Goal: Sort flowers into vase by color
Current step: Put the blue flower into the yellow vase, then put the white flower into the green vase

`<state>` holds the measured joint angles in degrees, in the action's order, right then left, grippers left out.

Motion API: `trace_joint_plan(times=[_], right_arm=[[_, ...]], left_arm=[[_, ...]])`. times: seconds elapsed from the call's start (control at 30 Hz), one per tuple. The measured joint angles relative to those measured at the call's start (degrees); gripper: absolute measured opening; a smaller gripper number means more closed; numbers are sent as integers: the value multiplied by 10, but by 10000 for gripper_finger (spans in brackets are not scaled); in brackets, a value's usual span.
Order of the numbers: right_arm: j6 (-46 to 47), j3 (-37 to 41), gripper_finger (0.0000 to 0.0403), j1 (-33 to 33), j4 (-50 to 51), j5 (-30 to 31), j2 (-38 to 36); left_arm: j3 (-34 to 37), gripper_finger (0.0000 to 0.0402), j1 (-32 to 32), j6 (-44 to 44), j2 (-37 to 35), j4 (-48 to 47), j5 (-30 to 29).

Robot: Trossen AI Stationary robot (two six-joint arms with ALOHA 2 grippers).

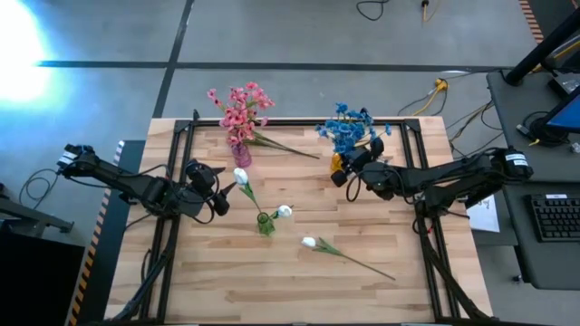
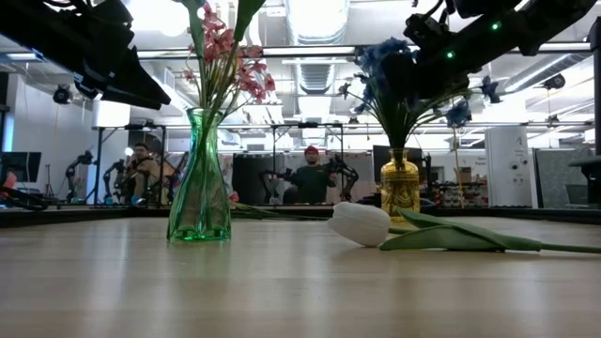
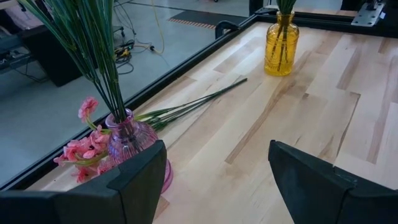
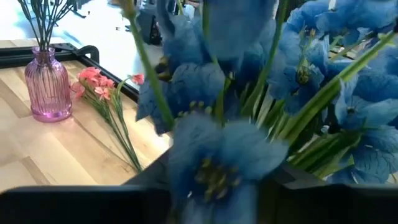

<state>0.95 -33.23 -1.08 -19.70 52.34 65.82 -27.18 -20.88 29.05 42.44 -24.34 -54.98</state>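
Right hand (image 1: 339, 172) sat over the yellow vase (image 1: 337, 161) among the blue flowers (image 1: 349, 129); its fingers were slightly spread. Risk: pulling away could snag stems, tip the vase. Left hand (image 1: 220, 186) spread, empty, beside the pink vase (image 1: 241, 154). One white flower lay on the surface (image 1: 362, 290). No writing legible

floor: grey concrete (image 1: 299, 32), dark tape lines | desk (image 1: 544, 181): keyboard (image 1: 555, 217) | ceiling: bright lights (image 2: 315, 19)

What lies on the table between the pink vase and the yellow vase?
A loose pink sprig lies flat between the pink vase and the yellow vase, stem toward the yellow one; otherwise bare wood. The high view shows it.
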Motion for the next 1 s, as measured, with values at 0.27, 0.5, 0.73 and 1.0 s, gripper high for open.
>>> trace_joint_plan(times=[0.27,0.5,0.73,1.0], right_arm=[[-1,-12,178,2,1,1,0],[-4,-19,211,14,3,2,0],[-1,-37,230,22,32,2,0],[35,-100,252,23,151,2,0]], left_arm=[[0,268,0,0,0,0,0],[0,268,0,0,0,0,0],[0,268,0,0,0,-1,0],[0,268,0,0,0,-1,0]])
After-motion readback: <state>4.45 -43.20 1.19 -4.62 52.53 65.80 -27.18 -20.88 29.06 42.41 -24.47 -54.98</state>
